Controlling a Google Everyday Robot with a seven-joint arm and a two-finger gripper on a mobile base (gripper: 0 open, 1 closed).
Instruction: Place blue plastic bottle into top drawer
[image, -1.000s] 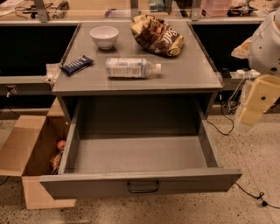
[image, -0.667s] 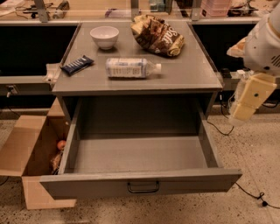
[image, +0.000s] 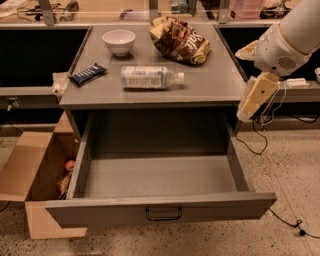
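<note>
The blue plastic bottle (image: 150, 77) lies on its side on the grey cabinet top (image: 210, 85), white cap pointing right. The top drawer (image: 160, 210) below it is pulled fully open and holds nothing; its black wire handle (image: 163, 215) is centred on the front panel. My gripper (image: 247, 111) hangs from the white arm (image: 285, 45) at the right, just off the cabinet's right front corner, above the drawer's right side wall. It is well to the right of the bottle and holds nothing that I can see.
On the cabinet top stand a white bowl (image: 119, 41), a brown crumpled snack bag (image: 180, 41) and a dark blue snack bar (image: 88, 74). An open brown cardboard box (image: 30, 175) sits on the floor at the left. Cables (image: 260, 145) trail on the floor at the right.
The arm and gripper have moved left and slightly down, from beside the cabinet to its right front corner. The bottle and drawer have not moved.
</note>
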